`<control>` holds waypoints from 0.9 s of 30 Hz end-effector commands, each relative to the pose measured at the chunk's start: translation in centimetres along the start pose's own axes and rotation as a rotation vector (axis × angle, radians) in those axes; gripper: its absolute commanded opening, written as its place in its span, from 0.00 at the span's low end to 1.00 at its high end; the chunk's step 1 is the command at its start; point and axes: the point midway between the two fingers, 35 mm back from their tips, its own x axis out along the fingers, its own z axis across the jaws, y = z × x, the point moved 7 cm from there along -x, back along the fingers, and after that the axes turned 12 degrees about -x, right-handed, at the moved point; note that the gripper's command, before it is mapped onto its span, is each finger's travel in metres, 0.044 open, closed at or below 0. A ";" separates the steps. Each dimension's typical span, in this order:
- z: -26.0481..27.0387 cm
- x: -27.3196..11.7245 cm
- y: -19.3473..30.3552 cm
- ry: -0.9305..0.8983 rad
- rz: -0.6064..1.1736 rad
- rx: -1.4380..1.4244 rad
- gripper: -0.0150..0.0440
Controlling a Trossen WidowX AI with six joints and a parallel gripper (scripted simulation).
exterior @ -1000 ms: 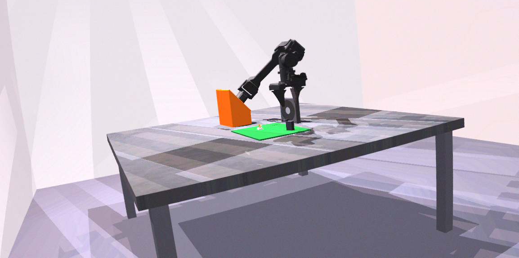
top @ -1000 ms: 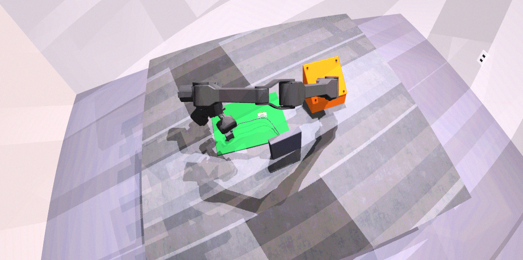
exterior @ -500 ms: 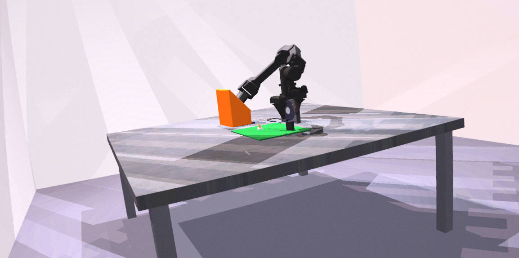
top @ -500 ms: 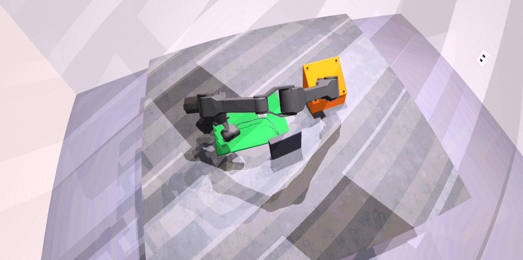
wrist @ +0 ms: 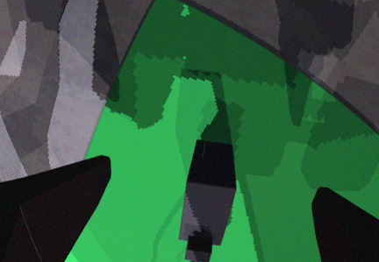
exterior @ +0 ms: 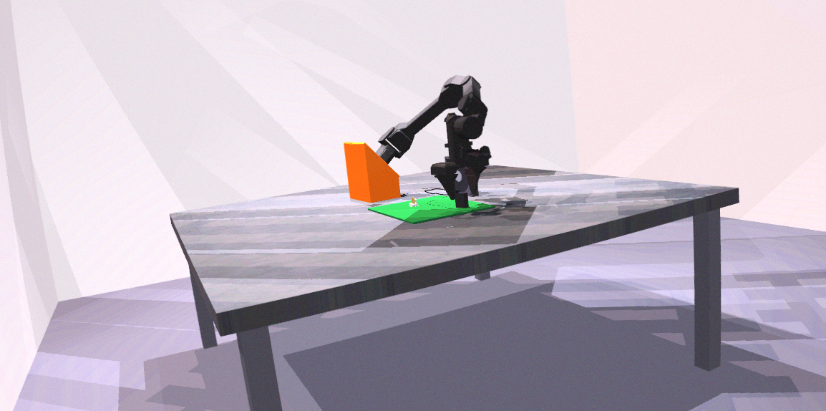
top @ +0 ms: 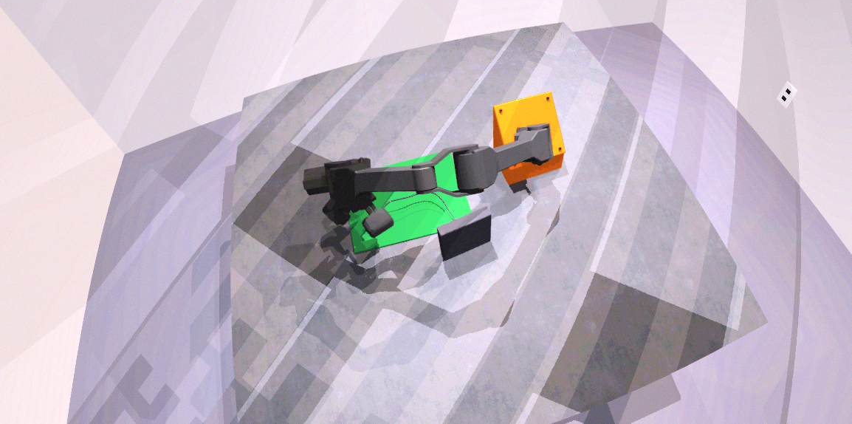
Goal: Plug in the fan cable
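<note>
The green board (top: 411, 228) (exterior: 411, 217) (wrist: 127, 146) lies flat on the table. The fan plug (exterior: 462, 200) (wrist: 207, 210), a dark block with a grey side, stands on the board near one corner; in the top view the arm's hand hides it. My gripper (exterior: 462, 196) (wrist: 214, 186) is open, low over the board, with its two fingers well apart on either side of the plug and nothing held. The white fan header (exterior: 413, 204) stands on the board away from the plug; the arm covers it in the top view. Thin dark cables run over the board toward the fan (top: 464, 236).
The upright dark fan is beside the board's edge, partly behind my gripper in the exterior view. An orange sloped block (top: 524, 117) (exterior: 369, 176) stands past the header's end of the board, under the arm's base. The arm reaches over the board from there.
</note>
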 end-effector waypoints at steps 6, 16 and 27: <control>0.2 1.6 0.1 -0.009 0.000 0.007 1.00; 0.1 1.6 0.0 -0.003 0.001 -0.001 0.78; 0.1 1.6 0.0 -0.003 0.001 -0.001 0.29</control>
